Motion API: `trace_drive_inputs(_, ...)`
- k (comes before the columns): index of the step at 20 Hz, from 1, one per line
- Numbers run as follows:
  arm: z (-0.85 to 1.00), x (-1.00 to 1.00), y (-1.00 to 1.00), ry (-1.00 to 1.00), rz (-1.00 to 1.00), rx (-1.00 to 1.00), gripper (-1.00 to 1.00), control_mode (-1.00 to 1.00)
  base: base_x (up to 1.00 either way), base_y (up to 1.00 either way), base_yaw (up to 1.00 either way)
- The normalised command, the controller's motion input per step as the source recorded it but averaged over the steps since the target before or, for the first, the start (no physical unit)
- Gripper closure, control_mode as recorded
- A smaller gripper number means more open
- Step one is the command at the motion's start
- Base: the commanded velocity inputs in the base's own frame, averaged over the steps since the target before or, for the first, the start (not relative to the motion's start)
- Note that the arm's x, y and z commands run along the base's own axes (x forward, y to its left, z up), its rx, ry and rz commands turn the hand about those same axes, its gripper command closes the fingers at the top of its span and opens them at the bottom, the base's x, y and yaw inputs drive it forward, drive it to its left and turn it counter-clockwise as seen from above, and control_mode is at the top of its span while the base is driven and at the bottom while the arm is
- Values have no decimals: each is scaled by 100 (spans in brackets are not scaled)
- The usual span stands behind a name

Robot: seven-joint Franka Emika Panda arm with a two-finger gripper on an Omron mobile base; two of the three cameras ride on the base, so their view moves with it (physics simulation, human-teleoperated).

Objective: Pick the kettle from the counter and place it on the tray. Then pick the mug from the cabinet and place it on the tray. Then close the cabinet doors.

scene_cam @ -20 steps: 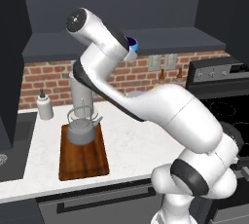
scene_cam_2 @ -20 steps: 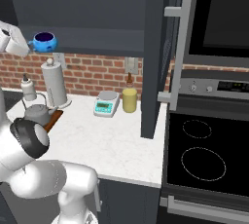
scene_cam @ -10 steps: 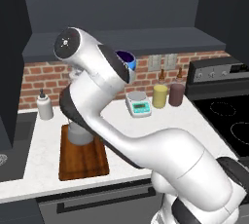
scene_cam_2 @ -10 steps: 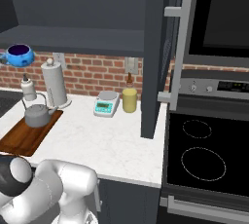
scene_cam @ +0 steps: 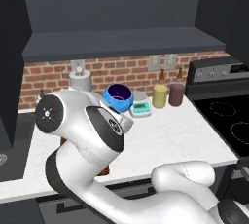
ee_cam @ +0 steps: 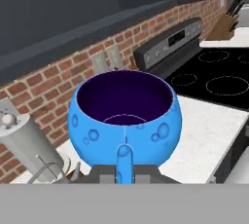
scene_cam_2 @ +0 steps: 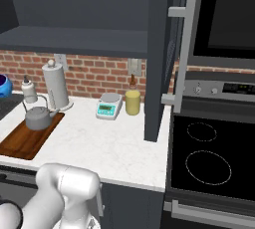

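My gripper (ee_cam: 124,173) is shut on the handle of the blue mug (ee_cam: 124,116), whose dark purple inside faces the hand camera. In the left base view the mug (scene_cam: 118,97) hangs above the counter (scene_cam: 165,140), just past my arm's wrist. The right base view shows the mug (scene_cam_2: 2,86) at the far left edge, above and left of the kettle (scene_cam_2: 37,117). That grey kettle stands upright on the brown tray (scene_cam_2: 22,141). The cabinet (scene_cam: 121,43) stands open, and one cabinet door (scene_cam_2: 162,58) juts out edge-on with its silver handle (scene_cam_2: 182,54).
A paper-towel roll (scene_cam_2: 56,86) and a small white bottle (scene_cam_2: 29,91) stand behind the tray. A scale (scene_cam_2: 109,106) and a yellow jar (scene_cam_2: 132,102) sit by the brick wall, with a dark jar (scene_cam: 176,94) beside them. The stove (scene_cam_2: 209,158) lies to the right.
The arm has swung down and to the left with the mug, from cabinet height to a level just above the counter. The kettle and tray have not moved.
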Motion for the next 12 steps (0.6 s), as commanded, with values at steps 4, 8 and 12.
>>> trace_drive_inputs(4,-98,-8,12,0,0,-7,100,-100,0,0,0)
trace_drive_inputs(8,-93,18,6,2,0,0,100,-100,0,0,0)
trace_drive_inputs(12,-92,28,10,3,0,-3,100,-100,0,0,0)
